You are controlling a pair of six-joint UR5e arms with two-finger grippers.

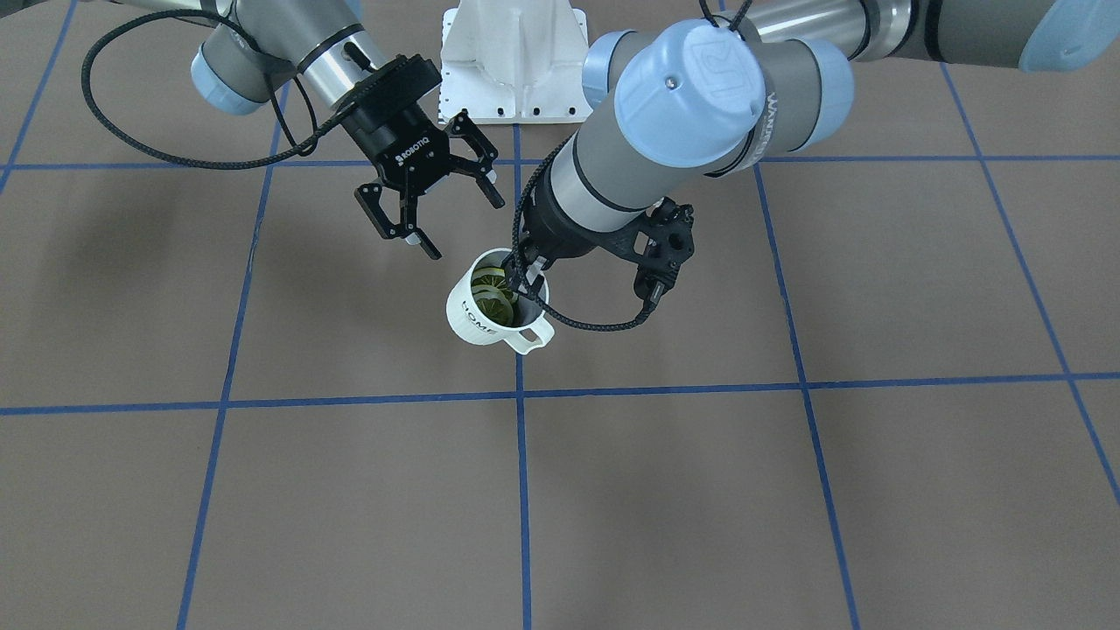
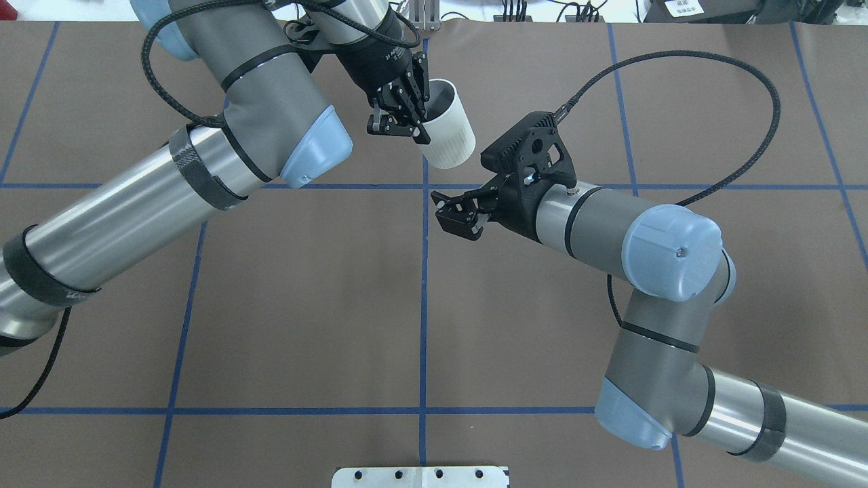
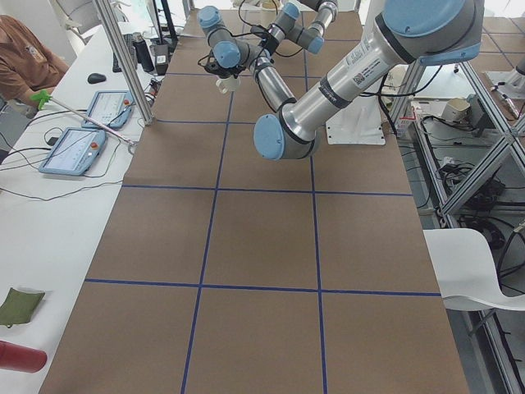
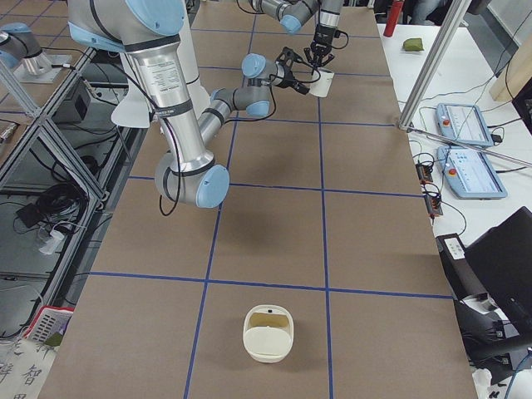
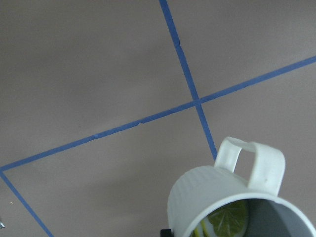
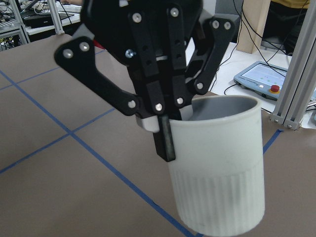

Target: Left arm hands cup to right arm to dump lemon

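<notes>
Robot handover at the bench (image 1: 787,490): we see the left arm (image 2: 203,163) holding a white cup (image 1: 479,317) in the air, out in front of the white mount (image 1: 514,66) and over the blue tape line (image 1: 522,490) that runs from that mount. The left arm's fingers (image 6: 167,142) are clamped on the cup's rim, one down the outside wall and the other inside the mouth. The cup hangs tilted, its mouth turned away from the mount and its handle (image 5: 253,160) on the far side from it. Yellow-green lemon slices (image 1: 492,297) lie inside, against the dark inner wall.

The right arm (image 2: 671,257) reaches in from the other side. The right arm's fingers (image 1: 382,213) are spread wide and hold nothing. They hang just beside the cup without touching it, a little nearer the mount than the cup is. From the right wrist we look straight at the cup's ribbed lower wall and at the left arm's grip on the rim.
</notes>
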